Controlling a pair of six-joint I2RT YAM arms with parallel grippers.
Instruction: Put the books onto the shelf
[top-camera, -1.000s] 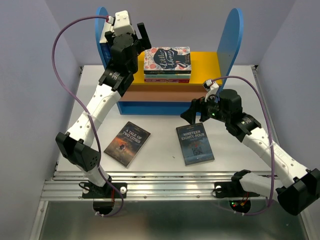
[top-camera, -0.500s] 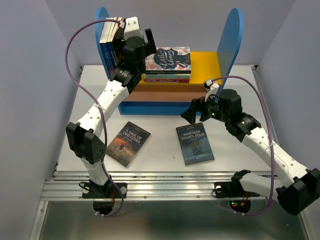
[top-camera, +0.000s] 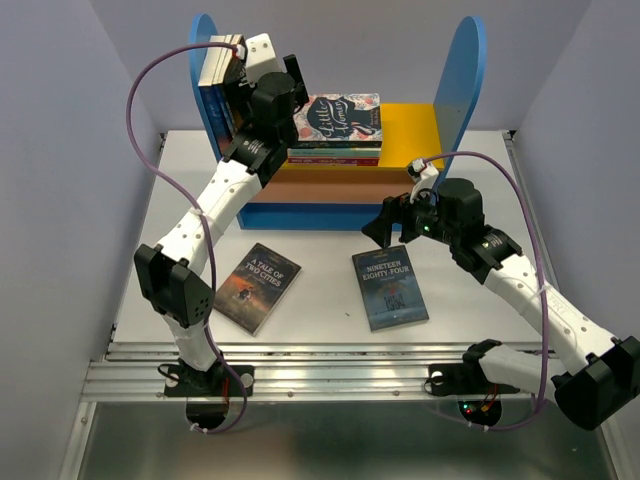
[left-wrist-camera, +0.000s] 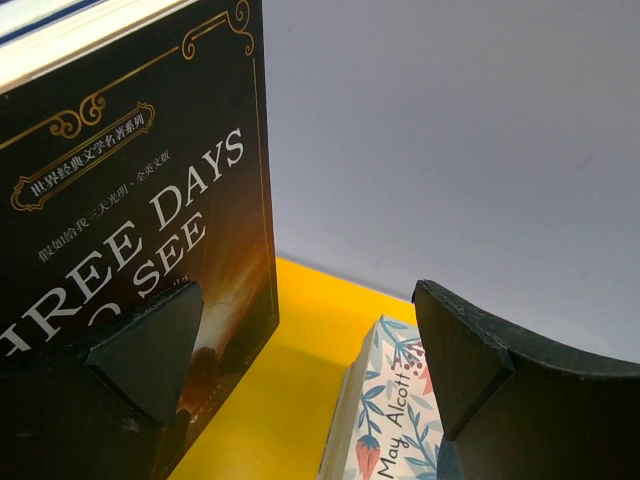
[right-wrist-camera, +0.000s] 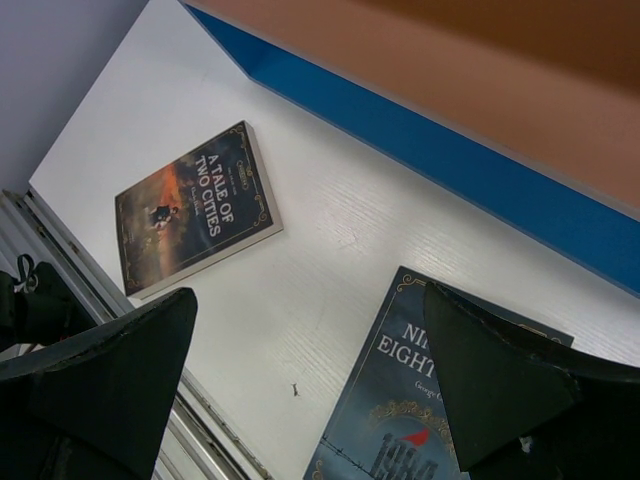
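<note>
Several books (top-camera: 221, 88) stand upright against the shelf's left blue panel (top-camera: 204, 32); the outermost is "Three Days to See" (left-wrist-camera: 130, 200). My left gripper (top-camera: 290, 80) (left-wrist-camera: 310, 350) hangs open just right of them over the yellow board (left-wrist-camera: 285, 385), holding nothing. "A Tale of Two Cities" (top-camera: 255, 287) (right-wrist-camera: 190, 205) and "Nineteen Eighty-Four" (top-camera: 390, 288) (right-wrist-camera: 385, 425) lie flat on the table. My right gripper (top-camera: 385, 228) (right-wrist-camera: 310, 380) hovers open above the top edge of "Nineteen Eighty-Four", in front of the shelf's blue base (right-wrist-camera: 430, 150).
A flat stack topped by the floral "Little Women" cover (top-camera: 335, 122) (left-wrist-camera: 400, 410) lies on the yellow board, close to my left gripper's right finger. The right blue panel (top-camera: 462, 70) stands tall. A metal rail (top-camera: 320, 375) runs along the table's near edge.
My left gripper has moved down a little and turned, uncovering more of the upright books by the left panel. The right arm and both table books have not moved.
</note>
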